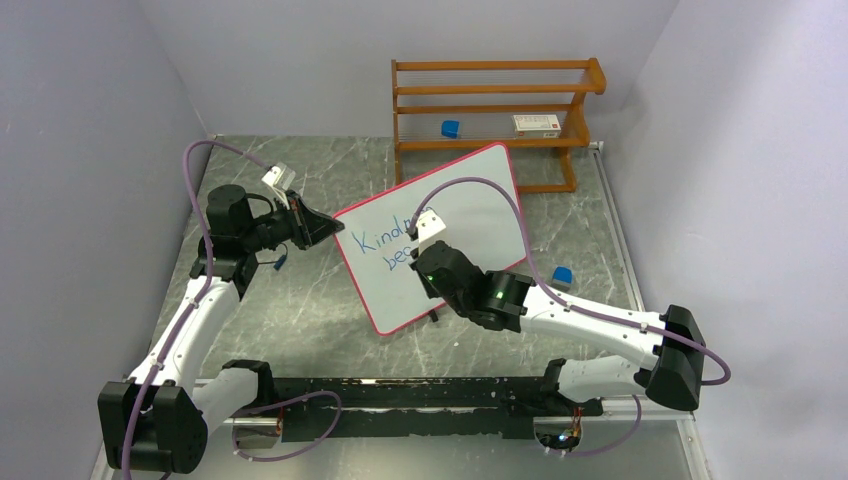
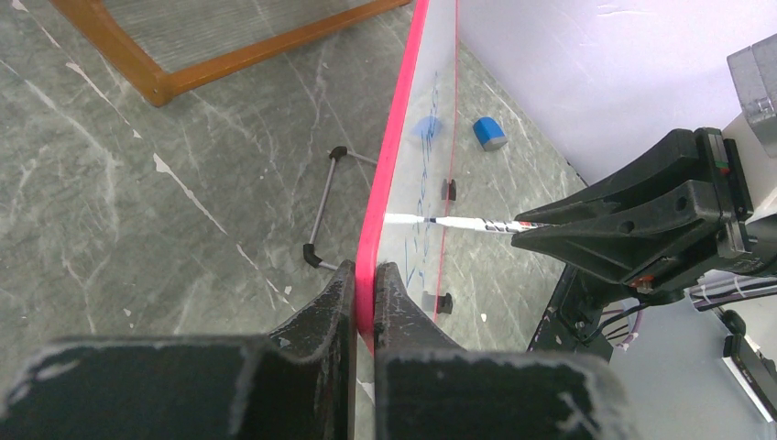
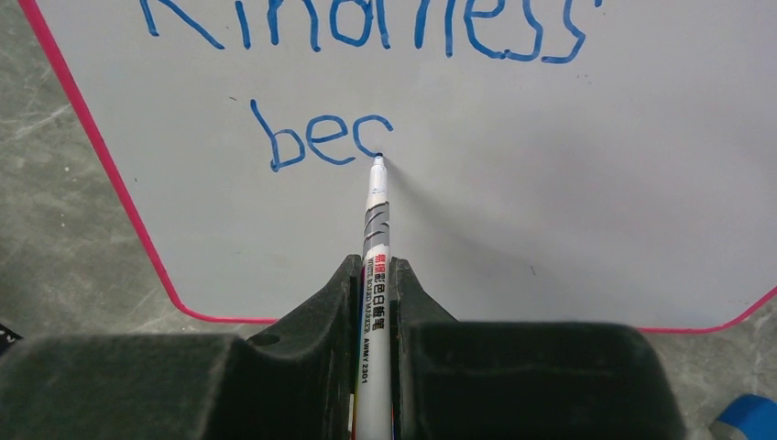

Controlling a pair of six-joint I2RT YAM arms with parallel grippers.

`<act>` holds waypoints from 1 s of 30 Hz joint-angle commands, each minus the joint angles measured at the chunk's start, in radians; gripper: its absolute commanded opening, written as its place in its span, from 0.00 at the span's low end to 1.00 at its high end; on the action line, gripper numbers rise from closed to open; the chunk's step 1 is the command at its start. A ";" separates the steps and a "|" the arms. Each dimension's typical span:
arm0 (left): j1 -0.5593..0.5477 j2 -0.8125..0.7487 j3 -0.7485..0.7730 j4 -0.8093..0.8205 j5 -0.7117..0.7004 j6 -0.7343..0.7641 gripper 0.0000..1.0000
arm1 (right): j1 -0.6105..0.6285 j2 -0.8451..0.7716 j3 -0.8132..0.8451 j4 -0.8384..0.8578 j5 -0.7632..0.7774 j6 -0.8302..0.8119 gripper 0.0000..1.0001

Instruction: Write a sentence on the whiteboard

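The whiteboard [image 1: 470,200], white with a pink rim, stands tilted on the table. My left gripper [image 1: 325,228] is shut on its left edge; in the left wrist view its jaws pinch the pink rim [image 2: 389,192] at the gripper [image 2: 365,280]. My right gripper [image 3: 374,270] is shut on a white marker [image 3: 374,238] whose tip touches the board. The sentence [image 3: 321,137] in blue reads "Kindness" above "bec", with the marker tip at the end of the last letter. In the top view the right gripper [image 1: 415,245] covers part of the sentence [image 1: 375,240].
A wooden rack [image 1: 490,110] stands behind the board, holding a blue cap-like piece [image 1: 450,128] and a small box [image 1: 537,124]. Another blue piece [image 1: 563,275] lies on the table right of the board. The board's wire stand [image 2: 325,206] props it from behind.
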 commanded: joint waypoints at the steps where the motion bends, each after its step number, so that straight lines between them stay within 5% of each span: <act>1: -0.004 0.023 -0.025 -0.050 -0.047 0.068 0.05 | -0.005 -0.004 0.006 0.013 0.051 -0.006 0.00; 30: -0.004 0.021 -0.025 -0.054 -0.051 0.070 0.05 | -0.006 -0.006 0.008 -0.002 0.034 0.007 0.00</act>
